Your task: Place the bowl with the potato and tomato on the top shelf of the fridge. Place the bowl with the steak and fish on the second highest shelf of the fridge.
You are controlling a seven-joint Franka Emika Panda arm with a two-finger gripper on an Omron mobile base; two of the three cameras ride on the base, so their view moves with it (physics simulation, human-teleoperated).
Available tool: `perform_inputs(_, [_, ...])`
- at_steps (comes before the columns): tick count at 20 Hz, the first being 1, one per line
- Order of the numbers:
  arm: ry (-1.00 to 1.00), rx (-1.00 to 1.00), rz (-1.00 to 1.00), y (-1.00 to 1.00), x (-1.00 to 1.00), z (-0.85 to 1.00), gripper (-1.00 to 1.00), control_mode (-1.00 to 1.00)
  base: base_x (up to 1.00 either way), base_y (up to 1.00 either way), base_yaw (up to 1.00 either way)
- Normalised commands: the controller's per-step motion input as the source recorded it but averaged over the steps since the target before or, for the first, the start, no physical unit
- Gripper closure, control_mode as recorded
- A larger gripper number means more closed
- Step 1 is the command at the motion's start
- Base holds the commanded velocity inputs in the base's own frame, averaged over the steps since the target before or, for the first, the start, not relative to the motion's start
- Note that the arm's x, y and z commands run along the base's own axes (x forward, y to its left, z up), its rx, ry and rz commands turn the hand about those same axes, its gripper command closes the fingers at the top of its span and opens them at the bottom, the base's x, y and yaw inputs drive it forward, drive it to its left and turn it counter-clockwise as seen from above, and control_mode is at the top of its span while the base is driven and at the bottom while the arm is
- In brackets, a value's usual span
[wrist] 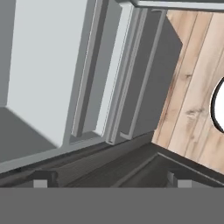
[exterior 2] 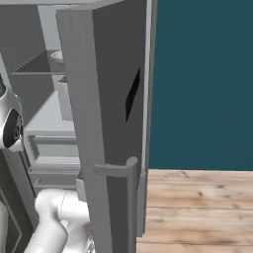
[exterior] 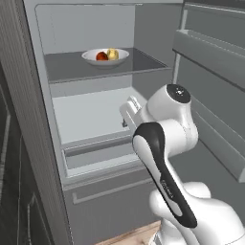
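A white bowl [exterior: 105, 56] holding a red tomato [exterior: 101, 56] and a yellowish potato [exterior: 112, 53] stands on the fridge's top shelf [exterior: 72, 67]. The bowl with the steak and fish is out of view. My gripper [exterior: 126, 116] hangs in front of the compartment below that shelf, well under the bowl and apart from it. In the hand view the gripper [wrist: 111, 179] is open, its two fingertips [wrist: 43, 179] far apart with nothing between them. That view looks along the fridge's pale inner wall and lower ledges toward the wooden floor.
The open fridge door [exterior 2: 106, 123] with its handle [exterior 2: 129, 170] stands to the right of the arm, and its door racks [exterior: 210, 52] jut out beside my elbow. A drawer front [exterior: 95, 153] lies below the pale second shelf [exterior: 91, 117]. Wooden floor [exterior 2: 202, 207] stretches to the right.
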Motion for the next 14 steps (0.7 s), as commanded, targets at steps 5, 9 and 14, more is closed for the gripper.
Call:
perform_inputs(5, [0.0, 0.0, 0.0, 0.0, 0.0, 0.0, -1.0, 1.0, -1.0, 0.03, 0.02])
perform_inputs(9, [0.0, 0.0, 0.0, 0.0, 0.0, 0.0, -1.0, 1.0, -0.99, -0.01, 0.27])
perform_inputs(14, [0.0, 0.0, 0.0, 0.0, 0.0, 0.0, -1.0, 1.0, -0.88, 0.0, 0.78])
